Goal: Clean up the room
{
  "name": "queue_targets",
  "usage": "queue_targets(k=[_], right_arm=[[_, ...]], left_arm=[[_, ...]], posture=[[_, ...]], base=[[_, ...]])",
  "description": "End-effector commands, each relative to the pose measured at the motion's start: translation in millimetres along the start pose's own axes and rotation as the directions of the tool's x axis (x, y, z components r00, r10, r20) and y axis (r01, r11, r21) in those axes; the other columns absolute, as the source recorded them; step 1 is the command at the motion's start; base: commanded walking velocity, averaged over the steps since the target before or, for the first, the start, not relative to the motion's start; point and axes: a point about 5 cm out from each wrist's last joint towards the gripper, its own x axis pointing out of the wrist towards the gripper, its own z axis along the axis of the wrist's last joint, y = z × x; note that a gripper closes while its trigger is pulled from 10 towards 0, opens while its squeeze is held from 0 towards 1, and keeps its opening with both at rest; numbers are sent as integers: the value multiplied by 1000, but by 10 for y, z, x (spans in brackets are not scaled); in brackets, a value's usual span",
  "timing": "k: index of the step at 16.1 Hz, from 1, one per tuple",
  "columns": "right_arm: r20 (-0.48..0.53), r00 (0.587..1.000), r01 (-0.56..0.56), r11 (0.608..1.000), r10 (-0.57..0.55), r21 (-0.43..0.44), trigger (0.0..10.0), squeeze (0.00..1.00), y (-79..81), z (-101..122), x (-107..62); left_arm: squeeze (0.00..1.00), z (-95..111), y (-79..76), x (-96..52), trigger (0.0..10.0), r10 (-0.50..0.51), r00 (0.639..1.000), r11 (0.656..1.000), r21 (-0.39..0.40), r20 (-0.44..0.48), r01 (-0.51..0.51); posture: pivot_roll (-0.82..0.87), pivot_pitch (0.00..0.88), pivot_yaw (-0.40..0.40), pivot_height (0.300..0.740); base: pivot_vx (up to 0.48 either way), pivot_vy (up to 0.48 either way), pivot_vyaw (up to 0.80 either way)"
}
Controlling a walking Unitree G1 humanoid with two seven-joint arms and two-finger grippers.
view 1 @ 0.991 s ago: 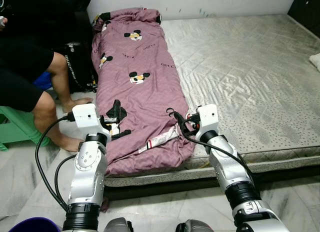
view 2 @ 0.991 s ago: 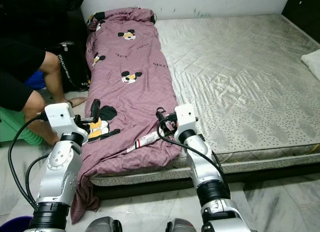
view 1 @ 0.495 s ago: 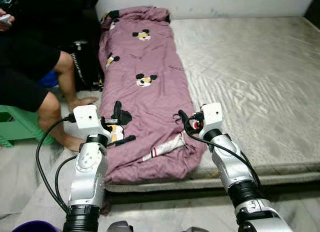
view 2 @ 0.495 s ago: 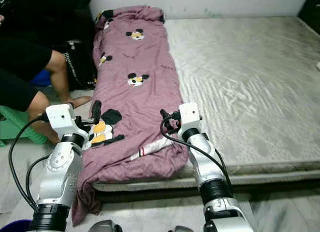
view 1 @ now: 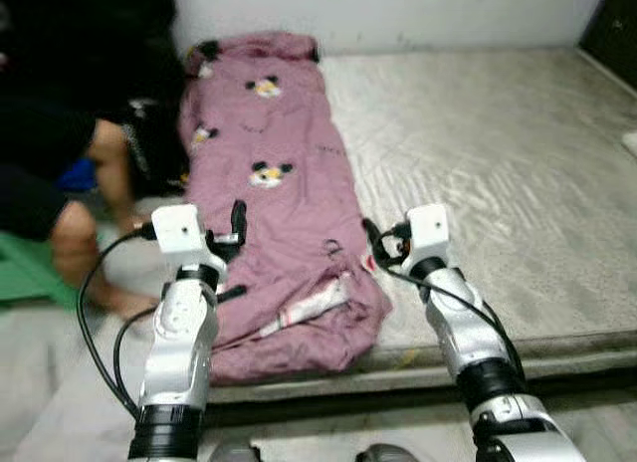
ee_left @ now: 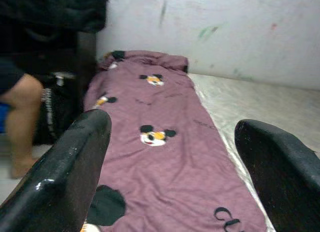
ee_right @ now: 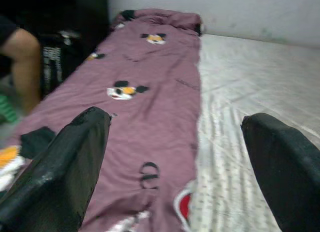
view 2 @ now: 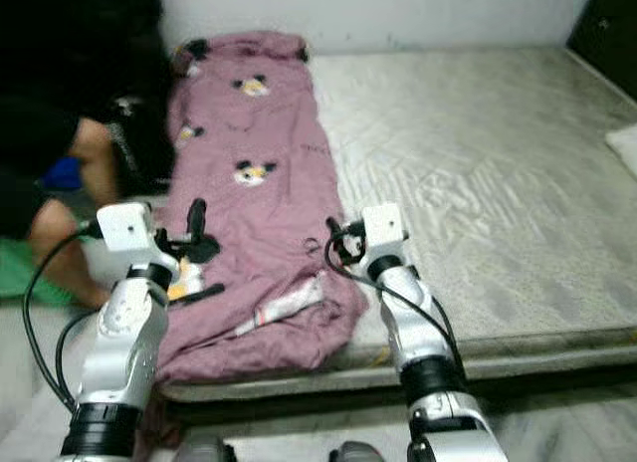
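A purple blanket point(view 1: 269, 203) printed with cartoon mice lies lengthwise along the left side of a grey mattress point(view 1: 498, 163). Its near end is bunched at the mattress's front edge. My left gripper point(view 1: 235, 253) hovers over the blanket's near left part, open with nothing between its fingers point(ee_left: 65, 182). My right gripper point(view 1: 373, 245) is at the blanket's near right edge, where purple meets grey, also open and empty. The right wrist view looks along the blanket point(ee_right: 150, 92) toward the wall.
A person point(view 1: 70, 173) in black sits on a green stool point(view 1: 25, 268) left of the mattress, bare legs beside the blanket. A black bag point(view 2: 134, 143) stands by them. A white pillow point(view 2: 625, 145) shows at the right edge. Dark furniture point(view 1: 612, 29) stands at the back right.
The whole picture has shifted and gone blurry, so the camera moved. Both grippers stay open at the blanket's near end.
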Motion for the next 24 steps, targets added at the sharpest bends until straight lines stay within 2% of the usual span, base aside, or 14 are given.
queue_targets(k=[1, 3, 10, 24], right_arm=[[4, 1000, 2, 1000, -2, 2, 10000, 0, 5, 25, 15], [7, 1000, 2, 1000, -2, -2, 10000, 0, 5, 23, 14], [4, 1000, -1, 1000, 1, -7, 10000, 0, 5, 15, 11], [-4, 1000, -4, 1000, 4, -13, 10000, 0, -1, 9, 27]], left_arm=[[0, -14, 27, -1, 10000, 12, 1000, 1000, -3, -17, -12], [0, -13, 20, 6, 10000, 8, 1000, 1000, -13, -20, -8], [0, -12, 22, 7, 10000, 14, 1000, 1000, -21, -24, -14], [0, -9, 28, 15, 10000, 23, 999, 999, -45, -22, -24]], posture=[[-56, 0, 30, 740], [-56, 0, 32, 740], [-58, 0, 31, 740], [-55, 0, 25, 740]], base=[[0, 0, -800], [0, 424, -800], [0, 480, 0], [0, 0, 0]])
